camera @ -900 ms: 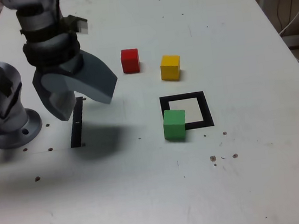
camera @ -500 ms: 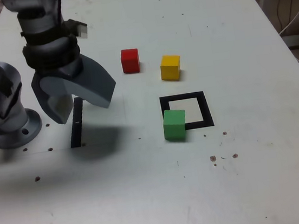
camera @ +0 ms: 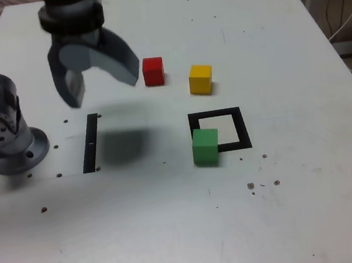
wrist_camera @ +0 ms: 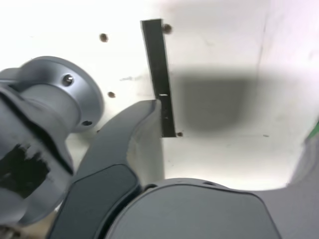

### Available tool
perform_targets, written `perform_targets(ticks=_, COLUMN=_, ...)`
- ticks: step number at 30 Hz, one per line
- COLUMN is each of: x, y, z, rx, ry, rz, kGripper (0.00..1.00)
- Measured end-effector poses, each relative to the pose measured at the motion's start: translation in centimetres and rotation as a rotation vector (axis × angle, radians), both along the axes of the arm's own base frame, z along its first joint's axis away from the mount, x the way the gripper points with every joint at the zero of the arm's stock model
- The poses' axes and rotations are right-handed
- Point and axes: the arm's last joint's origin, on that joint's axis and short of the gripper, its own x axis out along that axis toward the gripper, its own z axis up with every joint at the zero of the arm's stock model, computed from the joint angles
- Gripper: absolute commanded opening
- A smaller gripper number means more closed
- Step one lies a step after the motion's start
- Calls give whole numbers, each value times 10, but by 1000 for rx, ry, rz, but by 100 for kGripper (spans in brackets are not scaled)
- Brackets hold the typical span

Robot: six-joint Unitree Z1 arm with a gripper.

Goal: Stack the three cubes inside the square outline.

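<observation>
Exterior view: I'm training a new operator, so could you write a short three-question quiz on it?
1. Which cube overlaps the square outline: red, yellow or green?
2. True or false: the hand is holding a cube.
3. Fill in: in the exterior view, the cube furthest left is ____.

Key: 1 green; 2 false; 3 red.
</observation>
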Motion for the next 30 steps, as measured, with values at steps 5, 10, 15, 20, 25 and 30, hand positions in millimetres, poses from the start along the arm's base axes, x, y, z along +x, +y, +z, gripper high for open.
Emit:
perform_targets(ticks=5, x=17, y=28, z=17, rx=107, ry=-63, rz=46, kGripper=99)
perform_targets(ticks=10, x=26, y=51, z=0, rx=137, ry=-43, rz=57, kGripper=99)
perform_targets(ticks=15, x=31, y=73, z=-12, rx=193, ry=-7, rz=75, kGripper=100)
perform_targets(ticks=20, x=37, y=79, z=-20, rx=213, ry=4, rz=31, kGripper=100)
perform_targets(ticks=25, x=45, y=85, z=-28, rx=227, ry=25, rz=-8, kGripper=99)
perform_targets(ticks=30, x=55, y=90, z=-44, rx=215, ry=63, rz=-22, kGripper=99)
